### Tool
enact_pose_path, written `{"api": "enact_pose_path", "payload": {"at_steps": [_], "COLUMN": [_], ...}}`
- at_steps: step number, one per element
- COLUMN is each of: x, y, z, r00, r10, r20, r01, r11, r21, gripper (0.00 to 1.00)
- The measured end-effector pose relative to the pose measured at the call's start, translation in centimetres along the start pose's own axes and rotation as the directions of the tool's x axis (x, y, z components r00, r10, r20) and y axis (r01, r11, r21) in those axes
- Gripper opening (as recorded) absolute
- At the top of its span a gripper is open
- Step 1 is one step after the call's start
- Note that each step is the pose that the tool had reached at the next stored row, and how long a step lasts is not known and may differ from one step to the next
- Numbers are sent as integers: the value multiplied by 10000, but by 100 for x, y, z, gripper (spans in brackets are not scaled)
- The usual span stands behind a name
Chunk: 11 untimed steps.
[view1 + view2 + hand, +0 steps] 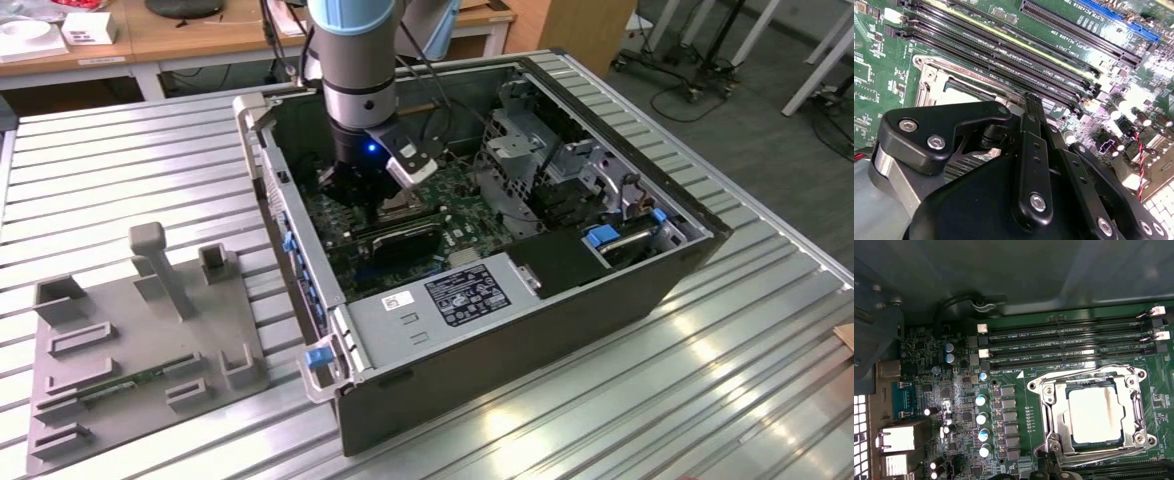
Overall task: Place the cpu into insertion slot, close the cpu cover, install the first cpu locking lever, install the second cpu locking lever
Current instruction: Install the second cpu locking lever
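Note:
In the first wrist view the pale cpu [1095,415] lies flat in the insertion slot [1142,440]. The silvery cpu cover [1052,407] is folded down around it, its cut-out showing the chip. A thin wire lever [1079,371] runs along the socket's side nearest the memory slots. My gripper [1054,473] stands at the socket's opposite edge. In the second wrist view the black gripper [1029,100] is shut, its tips low beside the socket rim [936,80], with nothing visibly held. In the exterior view the gripper [354,195] reaches down into the open computer case next to the socket [400,210].
Long black memory slots [1069,347] border the socket. Capacitors [981,415] and rear ports [896,437] lie beyond it. The case walls [287,230], drive cage [534,150] and power supply [454,295] hem the arm in. A grey fixture tray [134,340] sits at the exterior view's left.

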<state>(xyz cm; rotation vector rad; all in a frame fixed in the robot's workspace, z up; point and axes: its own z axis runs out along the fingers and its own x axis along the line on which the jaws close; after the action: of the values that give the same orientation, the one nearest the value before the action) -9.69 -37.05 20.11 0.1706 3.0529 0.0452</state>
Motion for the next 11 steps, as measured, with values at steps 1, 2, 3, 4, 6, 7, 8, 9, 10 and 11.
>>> {"api": "enact_pose_path", "payload": {"at_steps": [1,2,3,4,6,7,8,9,10,11], "x": [3,8,12,17,21,21,22,22,22,23], "y": [0,0,-1,-1,-1,0,0,1,1,1], "z": [2,4,7,9,10,10,11,12,12,12], "r00": [10000,10000,10000,10000,10000,10000,10000,10000,10000,10000], "r10": [1,2,2,3,4,4,5,6,6,8], "r20": [-1,-2,-2,-4,-9,-9,-9,-8,-9,-10], "r01": [-1,-2,-2,-3,-4,-4,-5,-6,-6,-8], "r11": [10000,10000,10000,10000,10000,10000,10000,10000,10000,10000], "r21": [-11,-20,-26,-35,-59,-67,-72,-76,-82,-92], "gripper": [10,10,10,10,10,10,10,10,10,10]}}
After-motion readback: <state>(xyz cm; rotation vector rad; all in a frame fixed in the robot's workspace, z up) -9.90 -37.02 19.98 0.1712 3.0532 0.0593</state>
